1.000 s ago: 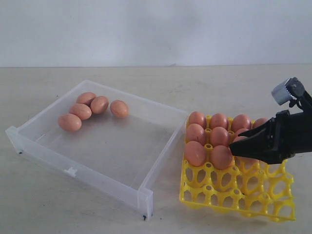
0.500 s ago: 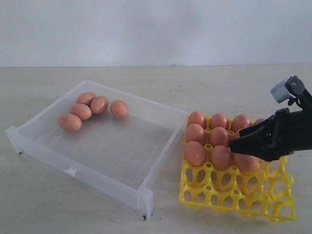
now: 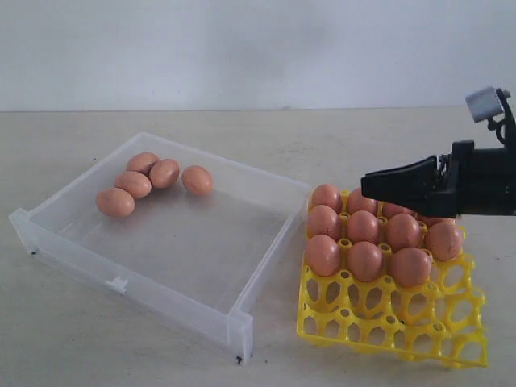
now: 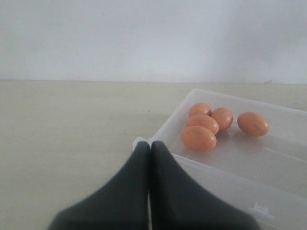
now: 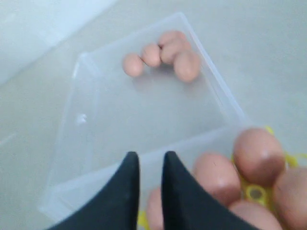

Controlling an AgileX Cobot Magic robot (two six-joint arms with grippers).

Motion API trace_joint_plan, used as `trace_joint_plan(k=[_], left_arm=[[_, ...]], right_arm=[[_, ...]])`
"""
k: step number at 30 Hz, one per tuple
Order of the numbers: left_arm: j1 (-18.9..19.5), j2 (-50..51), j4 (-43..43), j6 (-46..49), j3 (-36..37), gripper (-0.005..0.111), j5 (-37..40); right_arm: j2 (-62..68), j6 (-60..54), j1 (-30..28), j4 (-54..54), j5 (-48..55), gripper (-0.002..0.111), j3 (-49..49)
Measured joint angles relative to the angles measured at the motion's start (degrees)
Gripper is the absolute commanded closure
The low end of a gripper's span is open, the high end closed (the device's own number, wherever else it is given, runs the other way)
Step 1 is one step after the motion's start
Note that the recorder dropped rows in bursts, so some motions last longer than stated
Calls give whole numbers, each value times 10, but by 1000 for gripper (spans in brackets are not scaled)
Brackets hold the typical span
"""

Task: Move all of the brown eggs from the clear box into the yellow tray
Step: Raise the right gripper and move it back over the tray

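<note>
Now, your right gripper [image 3: 369,185] is hovering above the far rows of the bright yellow square plastic lattice tray [image 3: 451,345], with its black fingers pointing toward the box side. In the right wrist view its jaws are standing a narrow gap apart and holding nothing.

The smooth orange-brown oval eggs are sitting in two places:
- **In the box:** Five [image 3: 134,184] are lying clustered in the far left corner of the shallow rectangular transparent plastic box [image 3: 165,300]. Four are touching or nearly touching, and the fifth is lying just beside them, toward the tray.
- **In the tray:** The others [image 3: 365,260] are sitting upright in the tray's cells, filling the rows farther from the camera. You are seeing at least nine there, and the gripper is hiding part of the far row.

Box and tray are resting side by side on the pale beige tabletop [image 3: 72,339], the tray just beside the box's right wall.

Your left gripper [image 4: 149,144] is showing only in its own wrist view. Its dark jaws are pressing together with nothing between them, just outside the box's corner and facing the five eggs.
</note>
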Motion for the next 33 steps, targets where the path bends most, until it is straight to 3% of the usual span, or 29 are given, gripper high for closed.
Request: trace_joint_plan(k=[2,6,8,12,17,21,24,28,33], left_arm=[[0,0,0,0,0,111,0],[0,0,0,0,0,111,0],[0,0,0,0,0,111,0],[0,0,0,0,0,111,0],[0,0,0,0,0,111,0],[0,0,0,0,0,111,0],[0,0,0,0,0,111,0],[0,0,0,0,0,111,0],[0,0,0,0,0,111,0]], right_arm=[[-8,3,29,7,-12,108,-24],[-69,-7,140,9,-13,108,-73],[-95,-10,195,9,33,108,-94],[-126,-16,320,12,269,108,-141],[-106,-9,458,64,674,108,-209],[-57,-47,486,192,784,109,-271],[-10,-242,488,420,838,109,-330],[75,-546,489,642,1023,109,-464],[162,-653,489,757,1140,109,-621]])
